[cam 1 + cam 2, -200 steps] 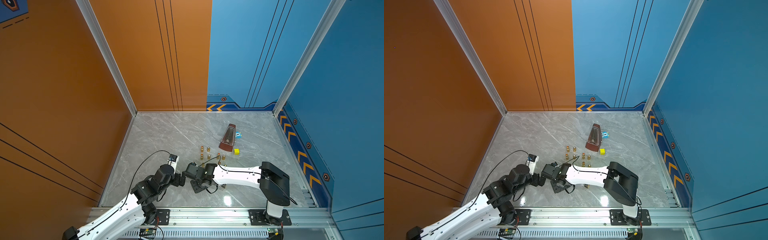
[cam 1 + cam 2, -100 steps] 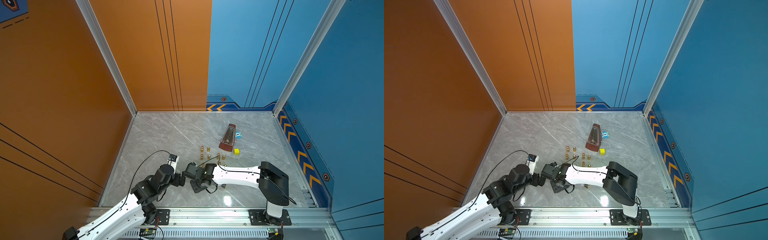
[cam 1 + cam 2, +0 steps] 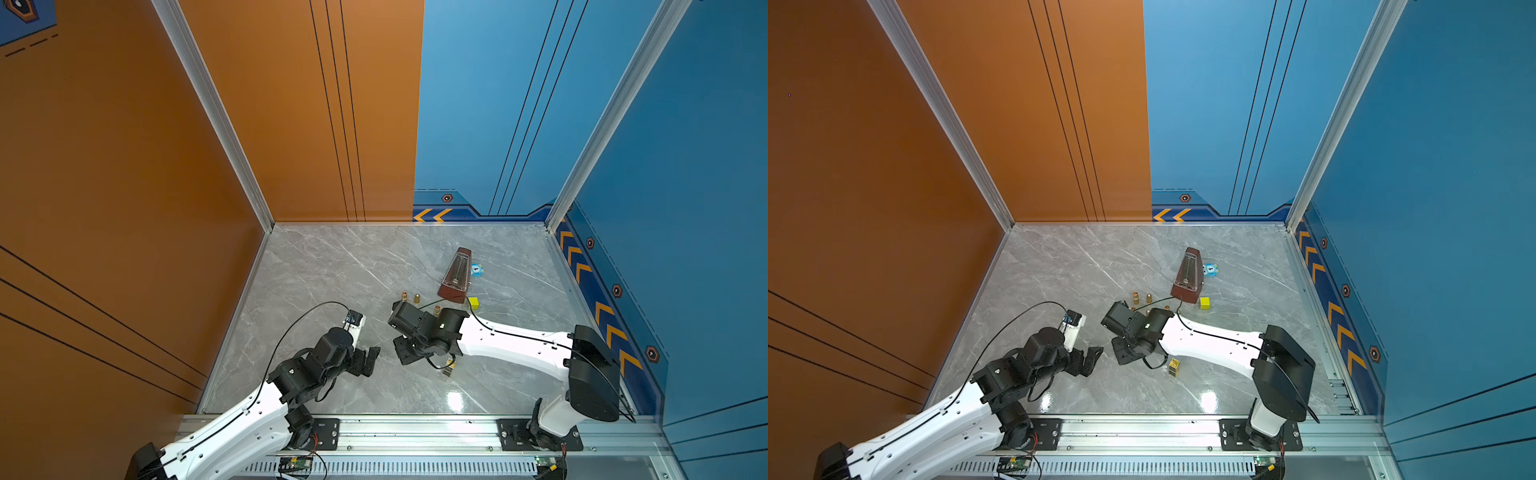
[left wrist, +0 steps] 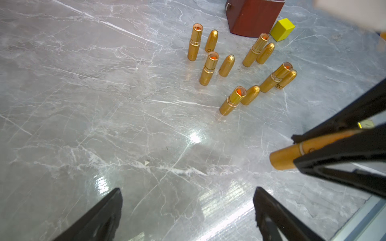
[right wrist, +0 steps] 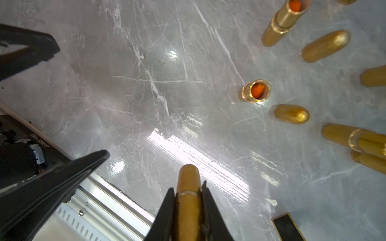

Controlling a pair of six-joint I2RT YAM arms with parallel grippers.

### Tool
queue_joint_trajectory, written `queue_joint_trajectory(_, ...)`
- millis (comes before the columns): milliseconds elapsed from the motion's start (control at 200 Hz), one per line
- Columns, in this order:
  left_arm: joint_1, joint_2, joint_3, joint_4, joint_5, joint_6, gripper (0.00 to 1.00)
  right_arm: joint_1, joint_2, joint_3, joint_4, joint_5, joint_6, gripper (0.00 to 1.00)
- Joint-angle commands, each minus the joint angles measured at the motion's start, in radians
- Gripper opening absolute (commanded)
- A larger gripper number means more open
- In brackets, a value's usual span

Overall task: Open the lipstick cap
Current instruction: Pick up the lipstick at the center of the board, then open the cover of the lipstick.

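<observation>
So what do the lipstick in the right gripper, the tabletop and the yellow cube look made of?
Held lipstick: gold metallic-finish casing, satin sheen with a bright ring; metal or plated plastic.
Tabletop: glossy grey marble look, white veins and sharp glare; stone or printed laminate.
Yellow cube: matte, even colour, no glare; painted wood or plastic.

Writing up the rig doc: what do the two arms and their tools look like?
The left arm and right arm match: white shells on the long links, black housings at the joints, a thin black cable along each. A small white box sits at the left wrist. The left tool and right tool are black, with two flat fingers tapering to points.
</observation>
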Motion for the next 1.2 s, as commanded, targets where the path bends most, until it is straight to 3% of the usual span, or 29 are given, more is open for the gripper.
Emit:
queue_joint_trajectory(0, -0.027, 0.017, 0.022, 0.068, 0.067, 0.051, 0.99, -0.046, -0.046, -0.031, -0.048, -0.072, -0.047, 0.17)
queue_joint_trajectory(240, -0.078, 0.077, 0.010, 0.190, 0.149, 0.113, 1.00, -0.149, -0.094, -0.032, -0.063, -0.211, -0.101, 0.17)
queue_joint_trajectory(525, -0.121, 0.218, 0.013, 0.329, 0.233, 0.160, 0.87, -0.220, -0.101, -0.030, -0.052, -0.344, -0.121, 0.17)
queue_joint_trajectory(561, -0.122, 0.238, 0.024, 0.336, 0.239, 0.169, 0.81, -0.222, -0.104, -0.032, -0.049, -0.354, -0.125, 0.18)
queue_joint_trajectory(821, -0.130, 0.321, 0.032, 0.497, 0.270, 0.189, 0.62, -0.230, -0.103, -0.039, -0.026, -0.436, -0.119, 0.18)
queue_joint_trajectory(1191, -0.130, 0.390, 0.077, 0.501, 0.286, 0.211, 0.38, -0.252, -0.127, -0.075, 0.038, -0.523, -0.074, 0.18)
